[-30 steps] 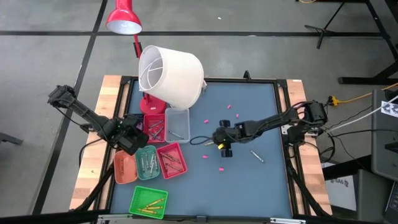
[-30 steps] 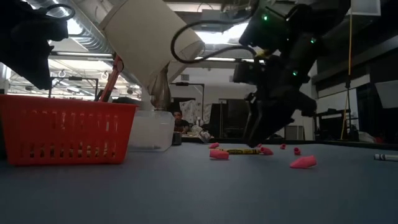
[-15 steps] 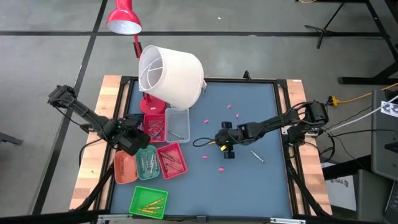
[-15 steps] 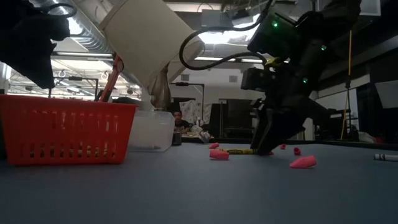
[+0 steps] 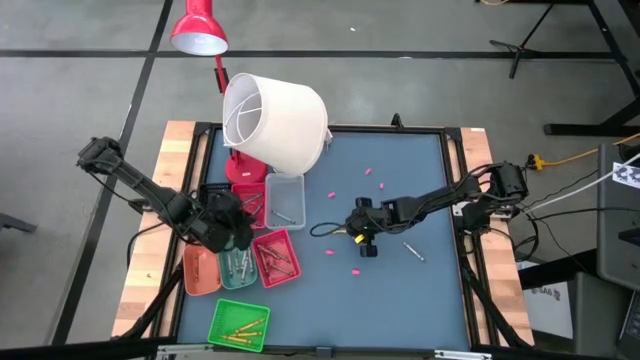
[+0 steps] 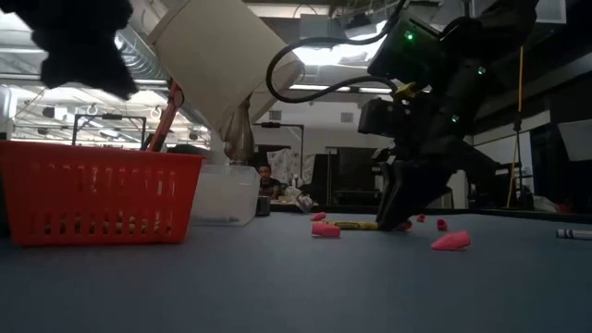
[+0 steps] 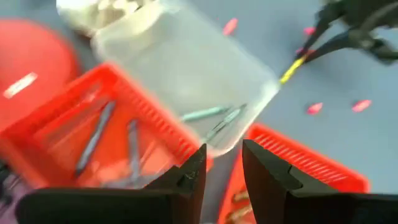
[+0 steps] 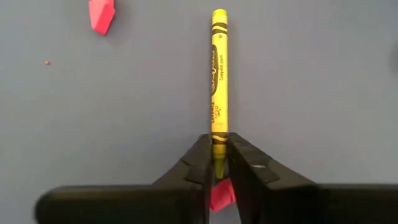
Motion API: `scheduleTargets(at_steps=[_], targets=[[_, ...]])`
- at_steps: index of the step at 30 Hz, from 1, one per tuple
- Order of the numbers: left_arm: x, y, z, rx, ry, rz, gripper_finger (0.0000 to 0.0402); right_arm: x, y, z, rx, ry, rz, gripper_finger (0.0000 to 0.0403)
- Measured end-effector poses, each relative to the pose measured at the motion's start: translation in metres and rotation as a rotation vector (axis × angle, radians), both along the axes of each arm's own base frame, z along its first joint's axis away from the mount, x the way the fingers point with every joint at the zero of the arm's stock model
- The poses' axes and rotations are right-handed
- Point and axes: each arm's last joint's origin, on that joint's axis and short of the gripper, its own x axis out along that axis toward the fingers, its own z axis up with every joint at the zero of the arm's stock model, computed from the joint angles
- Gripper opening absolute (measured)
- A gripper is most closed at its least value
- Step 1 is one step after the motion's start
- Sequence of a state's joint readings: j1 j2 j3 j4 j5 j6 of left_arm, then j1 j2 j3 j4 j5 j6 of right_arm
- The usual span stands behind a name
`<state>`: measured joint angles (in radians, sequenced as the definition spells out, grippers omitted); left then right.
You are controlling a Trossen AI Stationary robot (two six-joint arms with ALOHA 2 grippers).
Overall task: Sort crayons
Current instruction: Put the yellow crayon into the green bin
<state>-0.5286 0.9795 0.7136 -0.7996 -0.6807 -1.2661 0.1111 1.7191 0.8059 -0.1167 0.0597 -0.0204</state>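
A yellow crayon point(image 8: 218, 81), its wrapper printed "Crayola", is pinched at one end by the right hand point(image 8: 217, 163) on the bench point(image 8: 323, 74). The left hand point(image 7: 222, 171), slightly parted and empty, is held above the red trays point(image 7: 93, 130).

The only readable print was on the paper wrapper of the yellow crayon point(image 8: 218, 74) in the right wrist view: the brand name "Crayola" ran lengthwise, with a smaller line beneath that could not be read. No other markings were legible.

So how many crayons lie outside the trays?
2: a yellow crayon between the jaws of the right gripper, and a grey crayon just right of that gripper. The arms may hide others.
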Motion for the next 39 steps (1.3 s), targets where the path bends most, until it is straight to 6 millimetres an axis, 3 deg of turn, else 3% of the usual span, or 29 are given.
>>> scheduleTargets(at_steps=[7, 20, 30, 39], targets=[[0.026, -0.015, 0.001, 0.088, -0.089, -0.151, 0.0088, 0.0, 0.0, 0.0, 0.001, -0.002, -0.002, 0.0015], [0.074, -0.043, -0.026, 0.215, -0.132, -0.297, 0.0088, 0.003, 0.001, 0.001, 0.114, -0.033, -0.116, 0.0023], [0.091, -0.055, -0.049, 0.21, -0.126, -0.323, 0.0088, 0.021, 0.005, 0.015, 0.269, -0.251, -0.139, 0.0023], [0.095, -0.058, -0.054, 0.195, -0.137, -0.334, 0.0088, 0.036, 0.008, 0.038, 0.337, -0.519, -0.093, 0.0024]])
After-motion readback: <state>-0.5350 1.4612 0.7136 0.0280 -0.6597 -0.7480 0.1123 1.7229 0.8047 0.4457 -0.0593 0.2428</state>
